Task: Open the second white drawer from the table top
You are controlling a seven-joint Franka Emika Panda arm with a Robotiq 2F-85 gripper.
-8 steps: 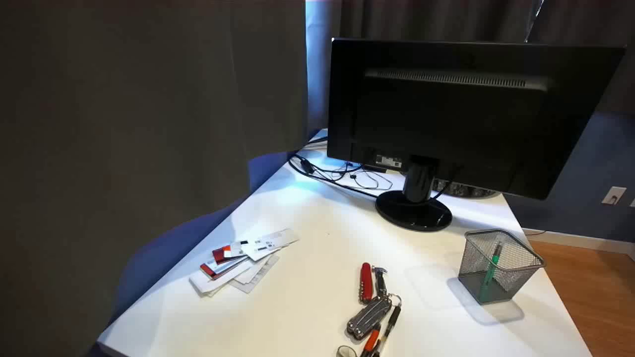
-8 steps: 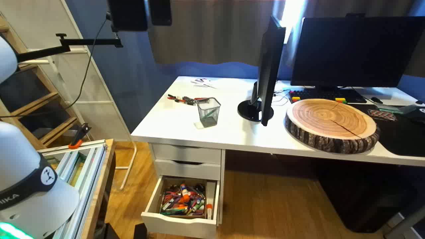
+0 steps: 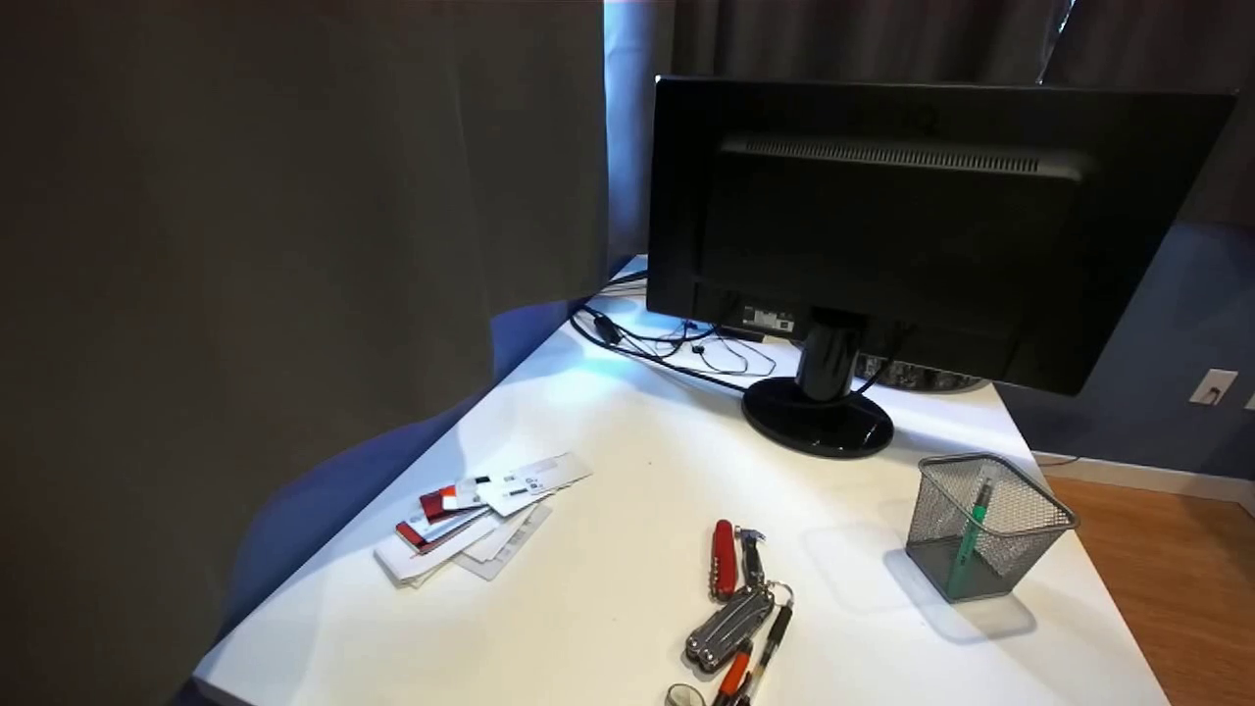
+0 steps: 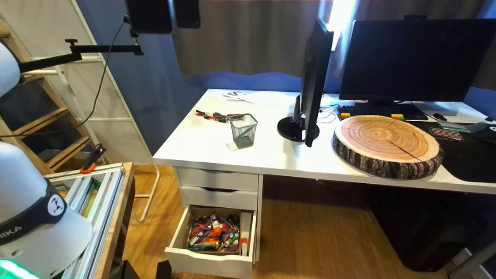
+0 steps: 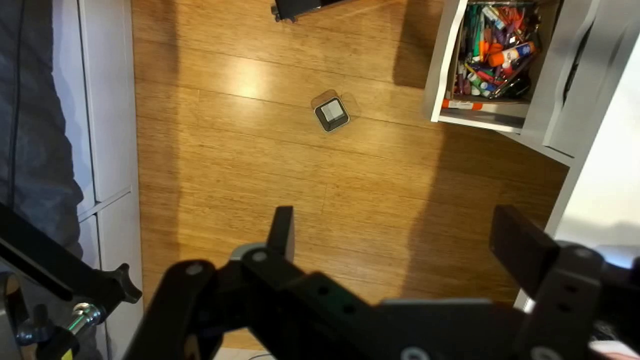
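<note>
The second white drawer (image 4: 219, 198) below the white table top (image 4: 186, 141) is shut; it shows a dark cutout at its upper edge. The first drawer (image 4: 219, 179) above it is shut. The third drawer (image 4: 209, 263) is pulled open and full of pens and glue sticks. In the wrist view the second drawer (image 5: 550, 82) is at the upper right, beside the table top (image 5: 615, 190). My gripper (image 5: 393, 217) is open and empty above the floor, apart from the drawers. Dark blocks at the top of an exterior view appear to be another part of my arm.
A mesh pen holder (image 3: 990, 534), pocket tools (image 3: 730, 628), papers (image 3: 471, 529) and a monitor (image 3: 912, 235) stand on the table. A wood slab (image 4: 387, 139) lies farther along. A small device (image 5: 332, 114) lies on the floor. A black clamp arm (image 5: 75, 270) is at the lower left.
The dark blocks at the top of an exterior view have moved slightly up. The drawers and the things on the table have not moved.
</note>
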